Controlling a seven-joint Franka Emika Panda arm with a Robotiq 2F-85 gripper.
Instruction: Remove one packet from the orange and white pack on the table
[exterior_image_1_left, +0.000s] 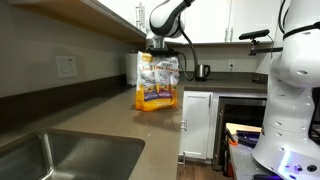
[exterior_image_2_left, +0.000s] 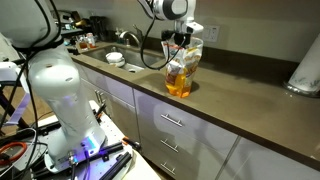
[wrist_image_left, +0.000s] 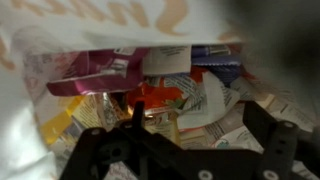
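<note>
The orange and white pack (exterior_image_1_left: 157, 85) stands upright on the table (exterior_image_1_left: 100, 115) near its front edge, and it shows in both exterior views (exterior_image_2_left: 182, 72). My gripper (exterior_image_1_left: 160, 48) hangs at the pack's open top (exterior_image_2_left: 180, 38). In the wrist view the gripper (wrist_image_left: 200, 120) is open, its two dark fingers spread wide inside the bag's mouth. Several small snack packets (wrist_image_left: 170, 85) in red, orange, purple and white lie below and between the fingers. None is held.
A steel sink (exterior_image_1_left: 60, 155) is set into the table near the pack. A small dark kettle (exterior_image_1_left: 203, 71) stands on the counter behind the pack. A large white robot body (exterior_image_1_left: 290, 90) stands beside the cabinets. Wall cabinets hang above.
</note>
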